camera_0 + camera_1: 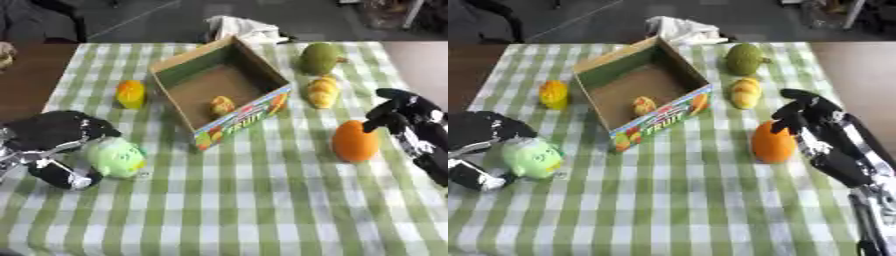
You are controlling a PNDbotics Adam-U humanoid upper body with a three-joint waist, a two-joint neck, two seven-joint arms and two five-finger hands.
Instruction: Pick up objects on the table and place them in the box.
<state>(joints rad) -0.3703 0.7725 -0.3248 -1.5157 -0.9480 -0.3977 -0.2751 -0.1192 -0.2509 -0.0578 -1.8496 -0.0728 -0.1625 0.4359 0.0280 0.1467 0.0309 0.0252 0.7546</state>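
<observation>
The box sits open in the middle of the checked tabletop, turned a bit askew, with one small yellow-orange toy already lying on its floor. So the job's partly done, plenty left out: a yellow-orange piece just left of the box, a green fruit and a yellow piece to its right, an orange fruit nearer the front right, and a pale green toy front left.

Looks like we're at the grab stage on the left side only. The left hand has its fingers spread open beside the pale green toy, though I can't tell if it's off the cloth yet. The right hand is held above the orange fruit, clear of it, fingers bent toward its top but not closed round it as far as I can see.

My guess for the next move: grasp the green toy, lift it clear, carry it right and up over the box's near wall, then let go inside.
</observation>
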